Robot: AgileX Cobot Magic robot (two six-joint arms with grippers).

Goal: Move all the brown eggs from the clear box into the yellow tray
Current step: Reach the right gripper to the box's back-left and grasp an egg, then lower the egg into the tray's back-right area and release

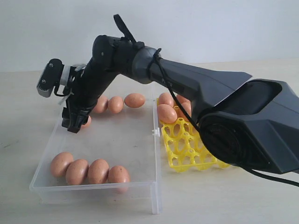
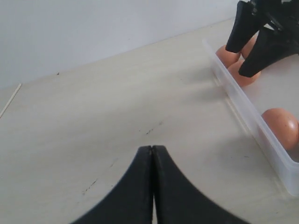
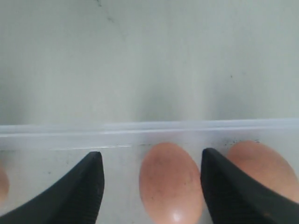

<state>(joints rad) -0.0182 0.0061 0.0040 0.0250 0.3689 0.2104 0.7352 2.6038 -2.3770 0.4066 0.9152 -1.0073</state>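
The clear box (image 1: 140,140) holds a row of brown eggs (image 1: 98,171) along its near wall and more eggs (image 1: 115,104) along the far wall. My right gripper (image 1: 74,122) reaches across into the box's left end. It stands open, its jaws either side of one egg (image 3: 170,182) and not touching it; a second egg (image 3: 261,163) lies just beyond one finger. The yellow tray (image 1: 187,144) sits right of the box with four eggs (image 1: 167,113) at its far end. My left gripper (image 2: 153,148) is shut and empty over bare table outside the box.
The box's low transparent wall (image 3: 140,133) runs just beyond the right fingertips. In the left wrist view the box wall (image 2: 243,116) lies to one side, with the right gripper's fingers (image 2: 247,42) above two eggs (image 2: 243,77). The right arm's body (image 1: 224,107) hides part of the tray.
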